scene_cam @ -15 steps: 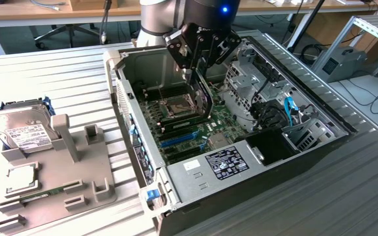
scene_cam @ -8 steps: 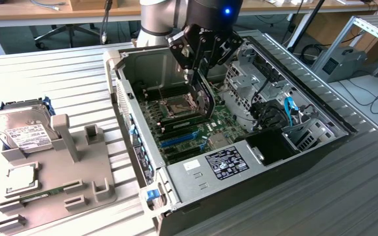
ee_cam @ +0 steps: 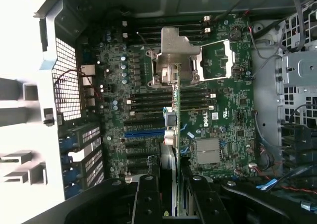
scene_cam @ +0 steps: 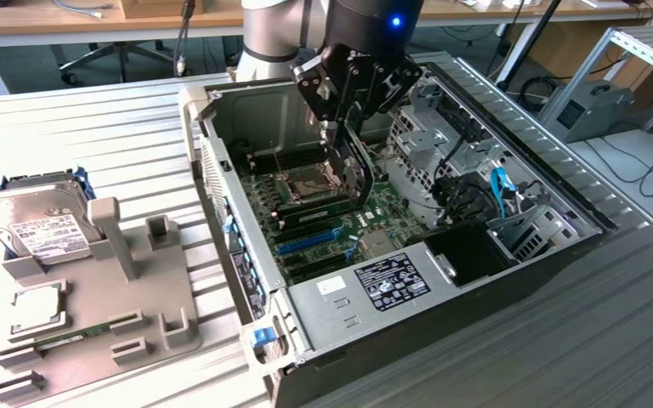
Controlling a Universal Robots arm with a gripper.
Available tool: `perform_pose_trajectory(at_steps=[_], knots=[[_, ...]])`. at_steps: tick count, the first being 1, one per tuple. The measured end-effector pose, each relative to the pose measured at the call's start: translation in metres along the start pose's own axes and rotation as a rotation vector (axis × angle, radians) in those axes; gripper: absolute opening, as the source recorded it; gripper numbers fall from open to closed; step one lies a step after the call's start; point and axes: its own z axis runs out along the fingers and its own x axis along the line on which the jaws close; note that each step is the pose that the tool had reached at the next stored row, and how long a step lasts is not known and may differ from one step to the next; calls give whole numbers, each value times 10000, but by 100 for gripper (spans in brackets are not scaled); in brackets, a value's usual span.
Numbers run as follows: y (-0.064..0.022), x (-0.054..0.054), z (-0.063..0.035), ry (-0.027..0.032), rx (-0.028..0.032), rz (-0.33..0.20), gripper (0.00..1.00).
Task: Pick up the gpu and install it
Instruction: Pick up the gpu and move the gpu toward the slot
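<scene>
One open computer case [scene_cam: 474, 331] is laid on its side in the middle of the scene, its one motherboard [ee_cam: 233, 100] exposed. One robot arm [scene_cam: 269, 34] is lowered into it from the far side. One gray holder [scene_cam: 99, 314] is set at the exterior view's left, well apart from the case, with one hard drive [scene_cam: 43, 229] at its far end. One graphics card [scene_cam: 357, 166] is pinched on edge between the two fingers [ee_cam: 148, 194] of the pincer [scene_cam: 343, 115]. The card is held upright inside the case over the middle of the motherboard, beside the processor socket [scene_cam: 303, 183]. Whether its lower edge touches a slot cannot be told. On the near part of the holder, one processor chip [scene_cam: 34, 306] and one memory stick [scene_cam: 71, 336] are seen just beside each other. Everything is carried by a surface [scene_cam: 99, 127] of ribbed metal slats. Beyond it, wooden desks [scene_cam: 77, 21], a chair base [scene_cam: 122, 55] and loose cables [scene_cam: 644, 170] on a gray floor [scene_cam: 31, 64] are seen.
</scene>
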Motion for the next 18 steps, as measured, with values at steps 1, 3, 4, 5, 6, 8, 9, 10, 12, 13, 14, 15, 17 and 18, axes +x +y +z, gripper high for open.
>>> perform_pose_trajectory(at_steps=[1,3,4,5,6,8,9,10,12,13,14,15,17,18], knots=[[0,-6,3,0,0,0,26],[1,-20,10,0,1,1,26],[2,-27,14,0,3,1,26],[6,-55,23,1,10,0,26],[17,-84,33,-1,14,-1,26],[37,-118,46,-1,21,-1,26],[46,-123,52,-1,21,0,26],[60,-126,59,-2,22,2,26],[91,-129,72,-2,25,0,26],[111,-129,79,-2,26,0,26],[131,-129,85,-2,28,0,26],[150,-129,91,-2,30,-1,26],[187,-128,105,-3,31,0,26],[203,-127,112,-3,32,-1,26]])
